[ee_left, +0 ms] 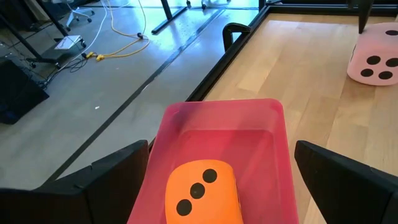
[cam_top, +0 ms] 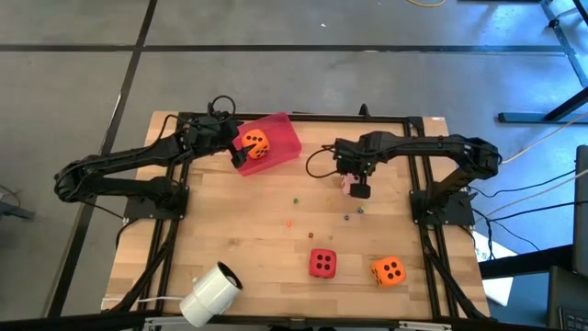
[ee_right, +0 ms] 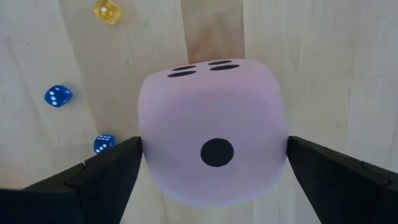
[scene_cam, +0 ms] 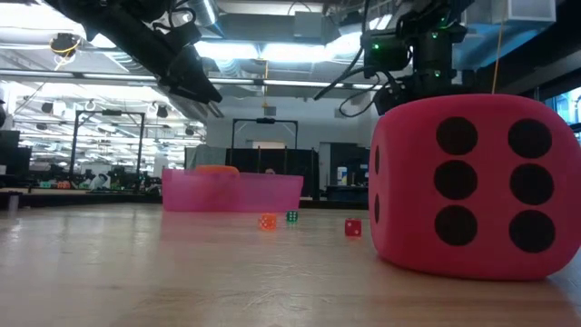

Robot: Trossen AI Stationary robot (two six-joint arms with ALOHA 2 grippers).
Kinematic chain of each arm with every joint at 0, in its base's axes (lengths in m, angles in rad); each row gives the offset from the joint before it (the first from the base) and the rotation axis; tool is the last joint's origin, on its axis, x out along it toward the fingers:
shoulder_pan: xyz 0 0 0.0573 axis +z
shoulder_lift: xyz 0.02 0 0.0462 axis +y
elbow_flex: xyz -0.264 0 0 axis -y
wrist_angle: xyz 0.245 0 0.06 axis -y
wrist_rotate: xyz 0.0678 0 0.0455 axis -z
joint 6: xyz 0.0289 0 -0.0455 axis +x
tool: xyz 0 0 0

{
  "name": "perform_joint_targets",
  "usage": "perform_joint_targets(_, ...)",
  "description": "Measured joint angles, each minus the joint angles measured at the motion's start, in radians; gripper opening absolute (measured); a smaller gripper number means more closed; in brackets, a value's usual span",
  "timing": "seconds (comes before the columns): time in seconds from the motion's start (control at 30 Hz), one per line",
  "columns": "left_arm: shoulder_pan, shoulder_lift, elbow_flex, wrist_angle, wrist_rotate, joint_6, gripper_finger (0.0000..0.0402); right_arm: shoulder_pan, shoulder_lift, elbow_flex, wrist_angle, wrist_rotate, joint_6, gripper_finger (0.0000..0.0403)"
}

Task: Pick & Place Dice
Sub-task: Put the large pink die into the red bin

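An orange die (cam_top: pixel 256 144) lies inside the pink tray (cam_top: pixel 285 136) at the table's far left. My left gripper (cam_top: pixel 235 147) hovers open at the tray's left rim, with the die (ee_left: pixel 202 193) showing between its fingers. A pink die (ee_right: pixel 214 130) rests on the table at the centre right. My right gripper (cam_top: pixel 357 187) points down over it, open, with one finger on either side of the die (cam_top: pixel 345 181). A red die (cam_top: pixel 322 262) and a second orange die (cam_top: pixel 389 271) sit on the wood near the front edge.
Tiny coloured dice lie scattered mid-table, two blue (ee_right: pixel 58 96) and one yellow (ee_right: pixel 107 11) close to the pink die. A white roll (cam_top: pixel 211 292) lies at the front left. The black frame (cam_top: pixel 418 119) runs around the table's edges.
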Motion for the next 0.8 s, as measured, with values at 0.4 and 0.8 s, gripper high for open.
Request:
perform_joint_targets(0.4,0.0,0.0,0.0,0.0,0.0,0.0,0.04,0.0,-0.002,-0.023,0.05,0.0,-0.023,0.04)
perform_joint_targets(0.8,0.0,0.0,0.0,0.0,0.0,0.0,0.04,0.001,-0.002,-0.092,0.144,-0.004,0.002,0.04)
